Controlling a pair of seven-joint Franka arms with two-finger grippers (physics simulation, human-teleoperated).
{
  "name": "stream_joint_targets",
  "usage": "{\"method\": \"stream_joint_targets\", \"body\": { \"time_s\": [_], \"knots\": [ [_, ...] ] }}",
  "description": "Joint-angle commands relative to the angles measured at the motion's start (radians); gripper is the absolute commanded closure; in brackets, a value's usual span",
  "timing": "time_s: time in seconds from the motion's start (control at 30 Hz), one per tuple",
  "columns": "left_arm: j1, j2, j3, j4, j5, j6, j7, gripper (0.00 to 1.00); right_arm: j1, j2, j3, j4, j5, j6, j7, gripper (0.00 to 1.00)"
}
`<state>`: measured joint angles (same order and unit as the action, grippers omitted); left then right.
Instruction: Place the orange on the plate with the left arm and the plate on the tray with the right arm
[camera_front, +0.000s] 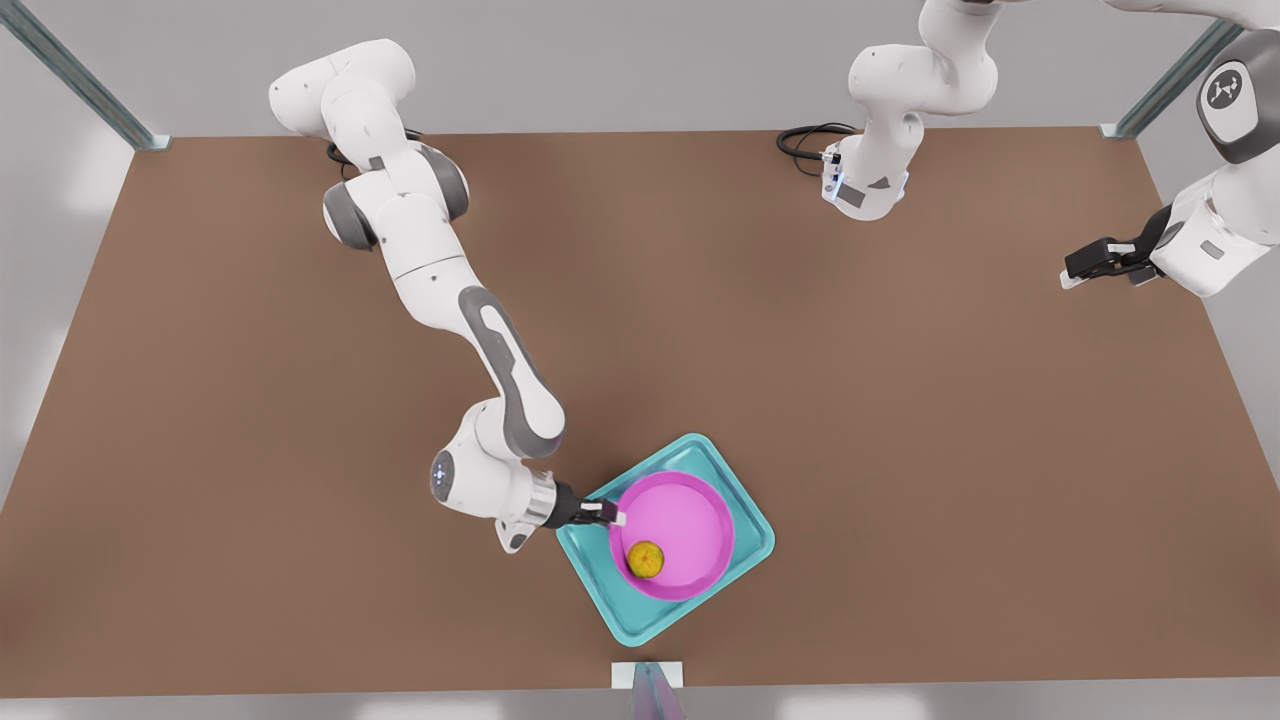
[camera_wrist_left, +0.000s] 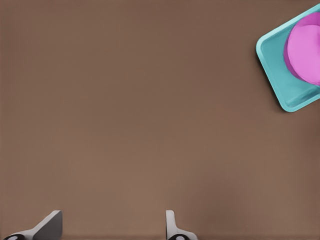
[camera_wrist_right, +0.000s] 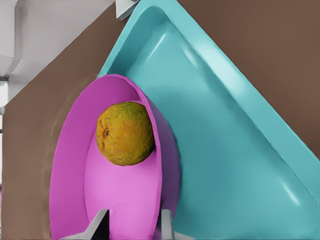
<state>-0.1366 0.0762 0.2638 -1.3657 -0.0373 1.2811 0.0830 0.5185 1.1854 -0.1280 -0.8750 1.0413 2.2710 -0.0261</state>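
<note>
Near the desk's front edge, the right gripper (camera_front: 612, 515) pinched the plate's (camera_front: 690, 520) rim; the plate, holding the orange (camera_front: 646, 559), sat on the tray (camera_front: 745, 555). The left gripper (camera_front: 1085, 268) waited spread near the right edge. Next: release, retreat without tipping the plate.

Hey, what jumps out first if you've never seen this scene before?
The bright pink plate sits on the turquoise tray near the table's front edge, the orange on it. The right gripper grips the plate's rim, while the left gripper waits open at the front view's right.
</note>
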Motion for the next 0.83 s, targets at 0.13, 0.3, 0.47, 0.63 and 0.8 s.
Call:
{"method": "stream_joint_targets", "body": {
  "time_s": [0.13,0.3,0.47,0.63,0.8],
  "knots": [
    [-0.001,-0.001,0.000,0.000,0.000,-0.008,0.004,0.00,0.000,-0.035,0.002,-0.010,-0.006,-0.034,0.135,0.00],
    [-0.001,-0.001,0.000,0.000,0.000,-0.014,0.001,0.00,-0.043,-0.159,-0.346,-0.006,-0.360,-0.829,0.029,0.00],
    [-0.001,0.001,0.000,0.002,0.002,-0.042,0.000,0.00,0.003,-0.478,-0.539,-0.004,-0.762,-1.030,-0.408,0.00],
    [-0.008,0.013,-0.005,0.025,0.004,-0.042,-0.011,0.00,-0.268,-1.043,-0.061,-0.415,-1.116,-0.960,-0.333,0.00],
    [-0.009,0.025,-0.041,0.025,0.005,-0.043,0.006,0.00,-0.298,-1.115,-0.032,-0.538,-1.123,-0.887,-0.328,0.00]
  ]
}}
